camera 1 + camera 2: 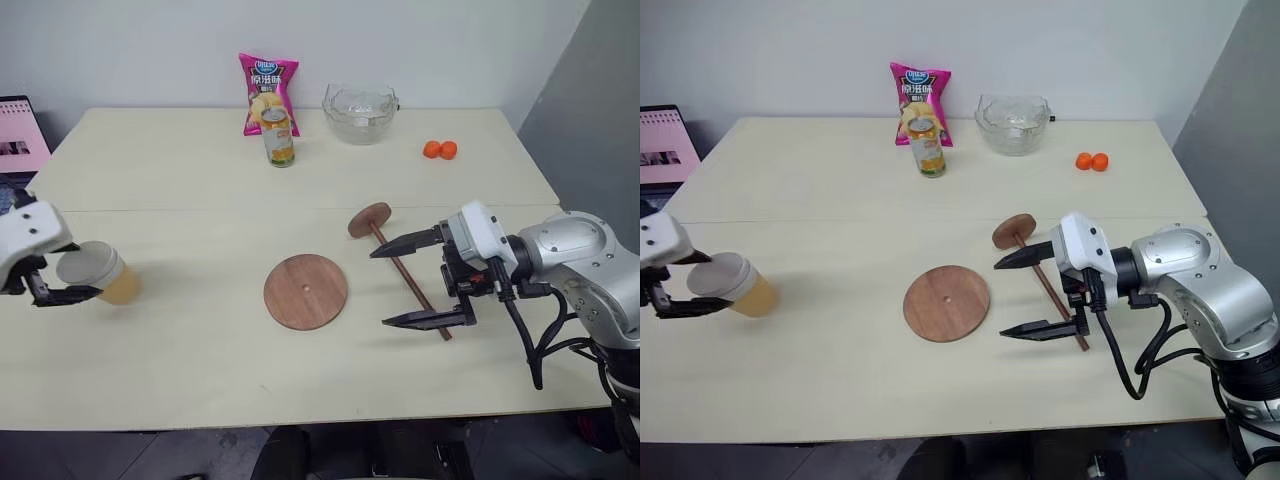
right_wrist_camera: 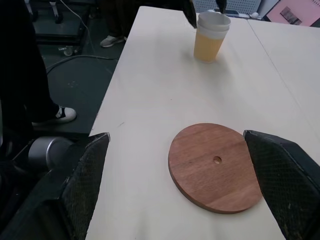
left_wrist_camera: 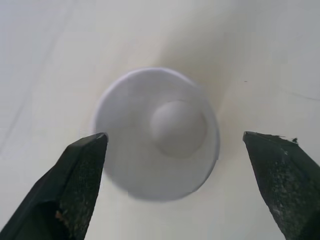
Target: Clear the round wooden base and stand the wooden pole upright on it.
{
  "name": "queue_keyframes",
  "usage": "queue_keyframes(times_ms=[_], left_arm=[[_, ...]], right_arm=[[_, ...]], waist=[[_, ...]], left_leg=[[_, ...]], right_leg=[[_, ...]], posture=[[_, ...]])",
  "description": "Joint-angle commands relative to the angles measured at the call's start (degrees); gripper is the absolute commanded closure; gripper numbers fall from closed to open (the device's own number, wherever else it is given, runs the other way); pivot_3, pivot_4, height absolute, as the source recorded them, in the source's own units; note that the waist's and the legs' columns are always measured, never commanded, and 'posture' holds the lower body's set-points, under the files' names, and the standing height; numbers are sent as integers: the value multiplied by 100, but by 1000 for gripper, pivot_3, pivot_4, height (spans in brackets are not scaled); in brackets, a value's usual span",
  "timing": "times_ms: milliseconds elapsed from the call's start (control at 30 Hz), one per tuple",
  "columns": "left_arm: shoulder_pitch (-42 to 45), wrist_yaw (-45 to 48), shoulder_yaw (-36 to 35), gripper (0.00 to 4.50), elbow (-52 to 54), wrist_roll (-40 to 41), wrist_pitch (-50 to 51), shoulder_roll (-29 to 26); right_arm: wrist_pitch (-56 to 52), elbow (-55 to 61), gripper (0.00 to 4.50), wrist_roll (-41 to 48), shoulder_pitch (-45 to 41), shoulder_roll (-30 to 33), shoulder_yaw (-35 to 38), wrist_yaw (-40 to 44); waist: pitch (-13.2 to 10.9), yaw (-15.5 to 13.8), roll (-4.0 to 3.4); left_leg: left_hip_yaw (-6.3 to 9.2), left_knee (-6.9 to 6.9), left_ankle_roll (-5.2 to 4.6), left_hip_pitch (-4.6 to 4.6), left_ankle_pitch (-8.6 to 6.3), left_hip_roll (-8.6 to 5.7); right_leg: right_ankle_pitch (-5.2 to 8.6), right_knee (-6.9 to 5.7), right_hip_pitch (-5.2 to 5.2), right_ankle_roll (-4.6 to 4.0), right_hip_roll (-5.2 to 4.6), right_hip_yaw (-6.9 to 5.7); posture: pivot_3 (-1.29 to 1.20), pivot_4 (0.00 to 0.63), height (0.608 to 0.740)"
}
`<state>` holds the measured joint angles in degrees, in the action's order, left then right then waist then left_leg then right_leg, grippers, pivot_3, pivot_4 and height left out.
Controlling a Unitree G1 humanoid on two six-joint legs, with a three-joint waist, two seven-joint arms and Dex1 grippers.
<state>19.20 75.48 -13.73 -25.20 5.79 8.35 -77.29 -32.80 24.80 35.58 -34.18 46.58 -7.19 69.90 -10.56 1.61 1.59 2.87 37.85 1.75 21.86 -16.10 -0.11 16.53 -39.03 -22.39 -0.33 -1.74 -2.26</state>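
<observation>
Looking down from the head: flat round reddish-brown wooden base is lying bare mid-table; slim dark wooden pole is lying flat beside it, between the right gripper's spread jaws. Left wrist: left gripper is gaping above the white paper cup. Right wrist: base ahead. Clearing looks done; next is closing on the pole.

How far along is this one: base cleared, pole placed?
Cleared: the round wooden base is bare, and the paper cup stands at the table's left end beneath the open left hand. In hand: nothing; the open right hand hovers over the wooden pole. Left: grasp the pole, lying flat, and stand it upright on the base.
</observation>
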Motion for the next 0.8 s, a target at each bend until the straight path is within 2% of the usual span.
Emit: queue_keyframes(times_ms=[33,267,433,600,800], left_arm=[[-27,-133,-876,51,810,579,415,-13],[-497,-191,-1629,51,3182,2344,2137,903],[-989,-710,-1301,51,4396,2541,2211,1589],[-1206,-1088,-1053,51,5071,2912,2380,2181],[-1579,-1438,-664,51,5699,2920,2258,2588]], right_arm=[[141,-55,0,19,-24,67,360,-30],[-59,-304,0,-178,111,234,706,-460],[-242,-456,0,-871,161,544,423,-872],[-672,-546,0,-1207,40,555,206,-1241],[-1820,-535,0,-913,-116,-77,247,-1937]], waist=[[0,-12,0],[-2,-20,-3],[-2,-3,-3],[0,-9,-5],[1,-13,-4]], left_leg=[[0,0,0,0,0,0],[-4,5,1,1,0,-5],[-5,5,1,-1,0,-5],[-6,7,1,-4,0,-5],[-5,8,1,-4,1,-5]], right_leg=[[0,0,0,0,0,0],[-1,0,5,3,-9,3],[-2,-3,4,1,-7,7],[-3,-4,8,1,-6,11],[-3,-3,9,0,-6,11]], posture=[[0,150,740],[0,150,740],[0,150,740],[0,150,740],[0,150,740]])
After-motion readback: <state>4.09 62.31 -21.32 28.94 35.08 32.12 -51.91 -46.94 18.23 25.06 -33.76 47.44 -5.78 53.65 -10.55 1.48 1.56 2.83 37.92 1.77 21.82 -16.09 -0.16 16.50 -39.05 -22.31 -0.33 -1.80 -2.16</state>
